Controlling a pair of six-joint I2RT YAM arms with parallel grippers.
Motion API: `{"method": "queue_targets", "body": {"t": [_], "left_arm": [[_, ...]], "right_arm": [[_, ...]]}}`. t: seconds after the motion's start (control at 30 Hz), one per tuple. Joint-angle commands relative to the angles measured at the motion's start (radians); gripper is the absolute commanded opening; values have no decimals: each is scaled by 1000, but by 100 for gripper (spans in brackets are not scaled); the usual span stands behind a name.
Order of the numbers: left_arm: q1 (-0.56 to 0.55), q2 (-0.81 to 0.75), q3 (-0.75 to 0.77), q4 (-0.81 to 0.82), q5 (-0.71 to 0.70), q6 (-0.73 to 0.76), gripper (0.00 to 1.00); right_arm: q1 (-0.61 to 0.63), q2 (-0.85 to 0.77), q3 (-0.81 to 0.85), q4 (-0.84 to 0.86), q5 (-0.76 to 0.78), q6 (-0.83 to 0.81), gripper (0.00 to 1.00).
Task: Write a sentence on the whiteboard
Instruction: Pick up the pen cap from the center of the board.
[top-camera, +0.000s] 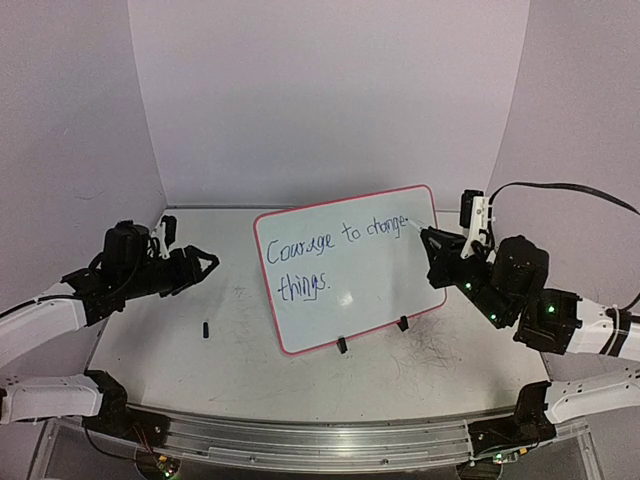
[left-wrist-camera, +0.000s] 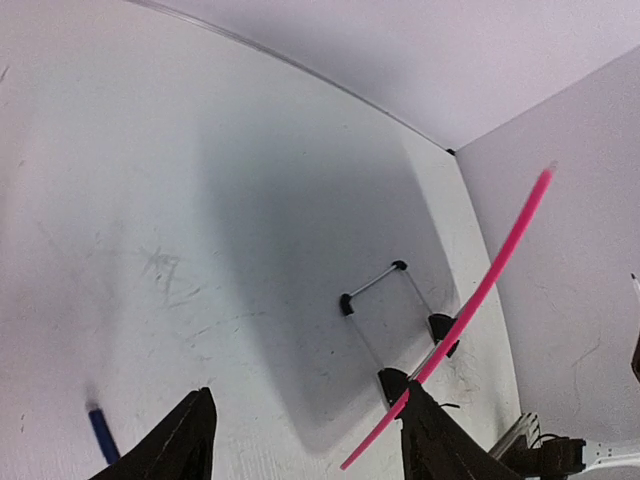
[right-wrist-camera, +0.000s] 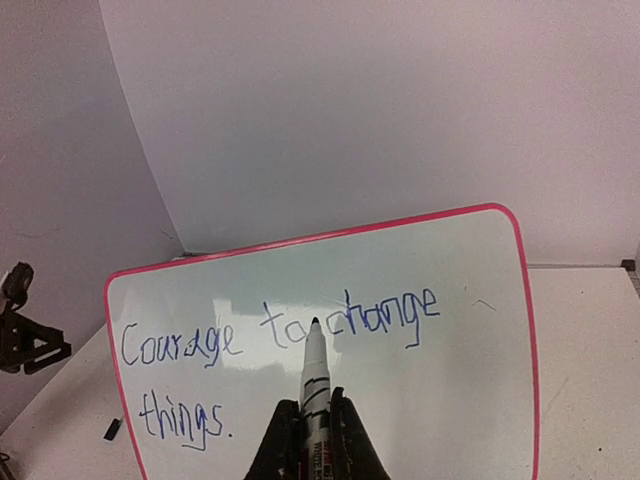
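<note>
- Evidently, the sentence in thin dark blue cursive handwriting (top-camera: 345, 235), "Courage to change things.", is judged complete on the glossy white rectangular whiteboard with a red-pink rim (top-camera: 370, 285), which is stood at the centre of the scuffed grey-white tabletop (top-camera: 150, 350).
- The right gripper (right-wrist-camera: 315, 440), at 3 o'clock of the board, is clamped on a white-barrelled marker (right-wrist-camera: 314, 375). "change" could be smeared or crossed by a stray stroke if the tip is swept sideways.
- The left gripper (left-wrist-camera: 310, 445), at 9 o'clock of the board, is held apart and empty, so the board is not steadied. It could be tipped off its two small black clip feet (top-camera: 341, 345) by a push.
- Whether the tip touches the board cannot be told.
- The board's lower edge is cut off in the right wrist view, and only its rim is seen from the left wrist.
- A small blue object (left-wrist-camera: 100, 430) at 8 o'clock of the board is blurred and cannot be identified.
</note>
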Motion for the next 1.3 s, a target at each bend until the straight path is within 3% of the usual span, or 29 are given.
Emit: {"method": "queue_targets", "body": {"t": [0.0,0.23,0.7,1.27], "left_arm": [[3,-63,6,-212,-112,-107,65],[1,129,5,-331,-141,-113,63],[-96,394,31,-331,-291,-114,52],[-111,551,94,-281,-305,-69,35]], "right_arm": [[-5,-23,18,14,153,-53,0],[-5,-96,-20,8,122,-17,0],[-5,-168,-100,0,-3,27,0],[-6,-181,-110,1,-12,41,0]]}}
